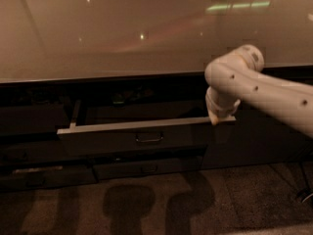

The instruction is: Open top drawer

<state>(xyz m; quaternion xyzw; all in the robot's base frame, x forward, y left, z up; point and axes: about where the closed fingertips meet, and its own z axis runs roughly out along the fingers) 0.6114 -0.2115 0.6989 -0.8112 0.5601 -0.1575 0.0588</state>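
**Top drawer** (112,142): centre of the frame, below the counter. It stands partly pulled out from the dark cabinet run. The front is a flat, dark grey, wide rectangle. A pale, smooth strip (142,125) runs along its top edge. A small dark loop handle (149,138) sits centred on the front. The box behind the front is in deep shadow, so its contents cannot be told. A thin rail (75,114) shows at its left side.

**Gripper** (220,116): centre right, at the right end of the drawer's top strip and touching it. Whether it is parted or closed cannot be told.

**Arm** (274,94): right of the frame. It is white, rounded and smooth, with small dark dots.

**Lower drawer front** (122,170): just below the top drawer. It is shorter and dark, with a like handle, and sits flush with the cabinet.

**Countertop** (122,38): upper half of the frame. It is pale and glossy, with light spots and streaks reflected in it.

**Floor** (254,199): bottom of the frame. It is brown and speckled, with soft rounded shadows at lower centre.
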